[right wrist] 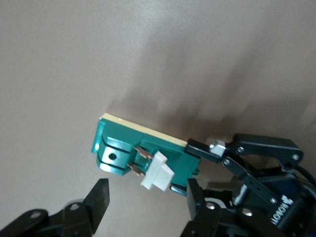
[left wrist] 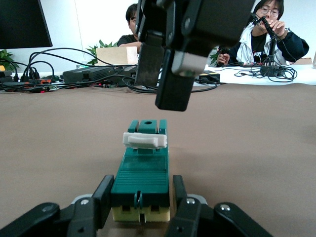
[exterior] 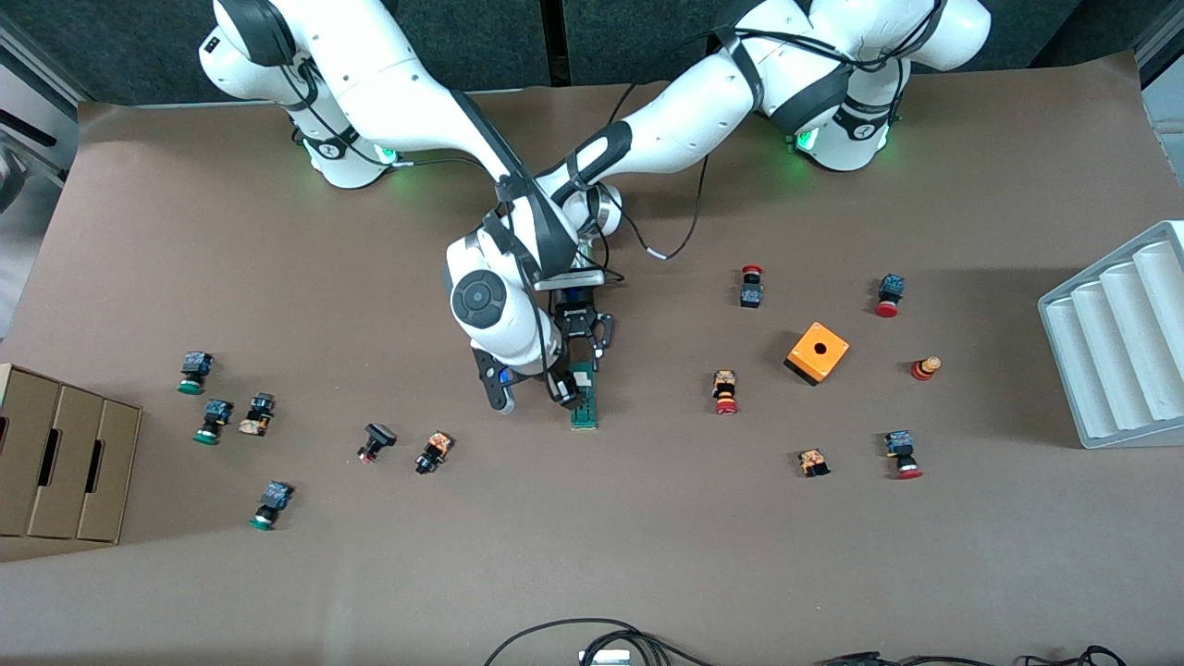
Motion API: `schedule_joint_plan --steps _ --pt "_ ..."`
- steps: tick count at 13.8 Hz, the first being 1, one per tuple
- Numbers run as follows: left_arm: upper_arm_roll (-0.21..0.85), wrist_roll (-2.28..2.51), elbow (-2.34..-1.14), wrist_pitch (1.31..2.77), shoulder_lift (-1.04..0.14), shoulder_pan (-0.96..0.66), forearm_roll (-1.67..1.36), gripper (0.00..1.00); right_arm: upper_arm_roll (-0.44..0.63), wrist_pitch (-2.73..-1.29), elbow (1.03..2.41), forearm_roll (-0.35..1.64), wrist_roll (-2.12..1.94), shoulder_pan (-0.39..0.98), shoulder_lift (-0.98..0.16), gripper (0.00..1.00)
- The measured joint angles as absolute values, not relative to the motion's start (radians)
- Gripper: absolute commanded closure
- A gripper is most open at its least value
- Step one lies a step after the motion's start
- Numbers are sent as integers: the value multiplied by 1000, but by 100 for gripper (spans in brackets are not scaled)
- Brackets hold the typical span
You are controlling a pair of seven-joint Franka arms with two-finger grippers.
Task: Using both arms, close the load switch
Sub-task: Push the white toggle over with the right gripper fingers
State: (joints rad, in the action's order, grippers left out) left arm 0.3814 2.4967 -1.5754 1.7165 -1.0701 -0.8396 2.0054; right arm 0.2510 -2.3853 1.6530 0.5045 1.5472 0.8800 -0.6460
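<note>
The load switch (exterior: 583, 400), a narrow dark-green block with a cream underside, lies on the brown table near its middle. My left gripper (exterior: 588, 359) is shut on the end of the load switch (left wrist: 143, 173) that lies farther from the front camera, one finger on each long side. The white piece (left wrist: 144, 140) is a raised handle, nearer the gripped end. My right gripper (exterior: 566, 393) hangs above the switch, open, its fingers (right wrist: 101, 197) still well above the white piece (right wrist: 158, 173). The left gripper's finger (right wrist: 201, 147) presses the green body (right wrist: 118, 143).
Small red- and green-capped push buttons lie scattered toward both ends of the table. An orange cube (exterior: 817, 352) with a hole sits toward the left arm's end, with a grey ribbed tray (exterior: 1119, 342) at that edge. A cardboard box (exterior: 55, 462) stands at the right arm's end.
</note>
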Motion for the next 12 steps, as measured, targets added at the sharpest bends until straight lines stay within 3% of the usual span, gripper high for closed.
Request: schedule_joint_plan --steps 2,4,12 --pt "381 2497 -1575 1717 -1070 -840 2005 45 248 -2400 1665 504 1547 885 -643 31" --pt "381 2497 -1575 1717 -1070 -840 2005 45 242 -2430 1688 504 1546 888 -643 39" --pt "381 2497 -1576 1717 -1070 -840 2005 45 238 -2528 1728 504 1543 909 -670 48"
